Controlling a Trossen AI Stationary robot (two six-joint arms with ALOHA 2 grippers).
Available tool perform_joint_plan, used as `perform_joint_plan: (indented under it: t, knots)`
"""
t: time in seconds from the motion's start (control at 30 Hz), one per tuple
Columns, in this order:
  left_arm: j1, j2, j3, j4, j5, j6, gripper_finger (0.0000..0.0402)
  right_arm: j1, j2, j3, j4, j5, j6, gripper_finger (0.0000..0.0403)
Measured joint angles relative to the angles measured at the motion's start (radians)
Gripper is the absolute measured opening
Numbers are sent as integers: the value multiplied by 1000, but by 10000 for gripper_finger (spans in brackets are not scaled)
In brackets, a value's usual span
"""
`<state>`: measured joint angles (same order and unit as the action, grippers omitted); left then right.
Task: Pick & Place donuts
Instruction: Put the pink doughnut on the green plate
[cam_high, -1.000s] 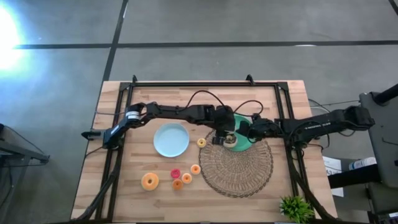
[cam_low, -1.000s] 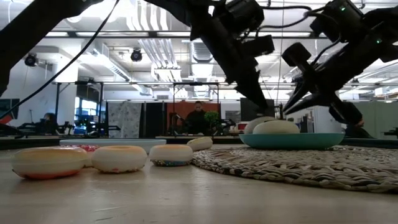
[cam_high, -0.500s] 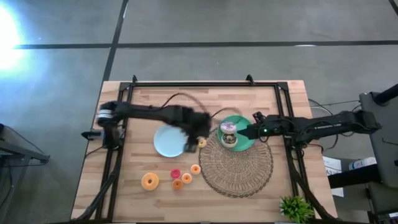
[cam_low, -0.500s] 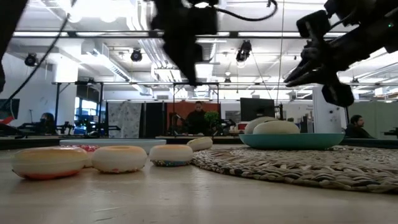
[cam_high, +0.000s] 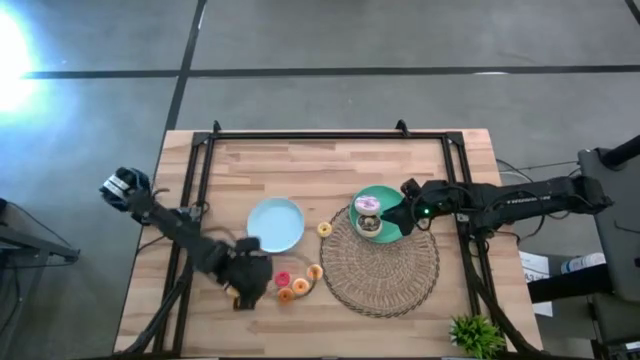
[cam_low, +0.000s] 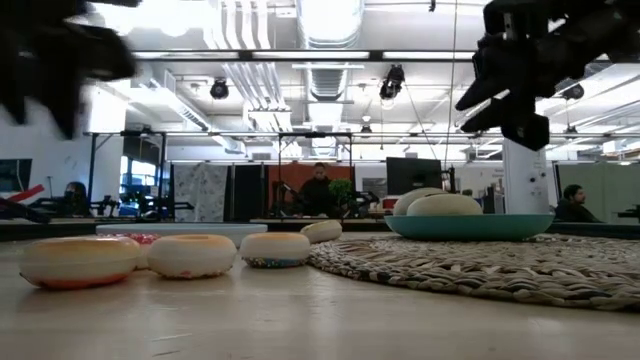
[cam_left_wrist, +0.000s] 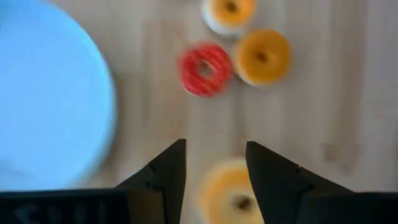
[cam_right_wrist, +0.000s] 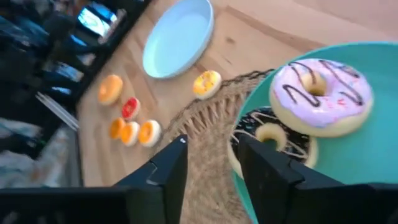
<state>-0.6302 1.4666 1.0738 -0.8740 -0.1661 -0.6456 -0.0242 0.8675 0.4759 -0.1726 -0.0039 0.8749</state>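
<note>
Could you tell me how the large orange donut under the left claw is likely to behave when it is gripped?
The large orange donut lies flat on the wooden table, so it probably won't roll. It looks small and light, likely easy to lift. Its rounded rim may slip between the open fingers of the left claw unless gripped squarely.

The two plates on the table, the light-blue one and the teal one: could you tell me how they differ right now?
The light-blue plate is empty; the teal plate holds two donuts, a pink-iced one and a chocolate-iced one. The light-blue plate sits on bare wood, while the teal plate rests on the woven mat. The right gripper is at the teal plate's edge; no gripper is at the light-blue plate. Both are round.
</note>
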Motion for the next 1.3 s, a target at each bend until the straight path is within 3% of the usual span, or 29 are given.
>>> perform_joint_plan:
  t: [0.2, 0.53, 0.83, 1.1, 1.2, 1.3]
  knots:
    - [-146, 85, 42, 0, 0, -294, 140, 0, 69, 98, -102, 4, -96, 169]
    - [-245, 183, 41, -49, 43, -596, 140, 0, 199, 181, -117, 4, -159, 225]
    - [-248, 225, 31, -33, 7, -610, 140, 0, 248, 216, -131, 4, -177, 273]
    - [-234, 293, -11, -6, 2, -611, 136, 0, 240, 217, -139, 6, -177, 285]
    - [-220, 294, -25, 17, 16, -616, 109, 0, 240, 217, -138, 3, -180, 281]
    - [-208, 284, -32, 30, 26, -613, 54, 0, 235, 217, -139, -1, -198, 274]
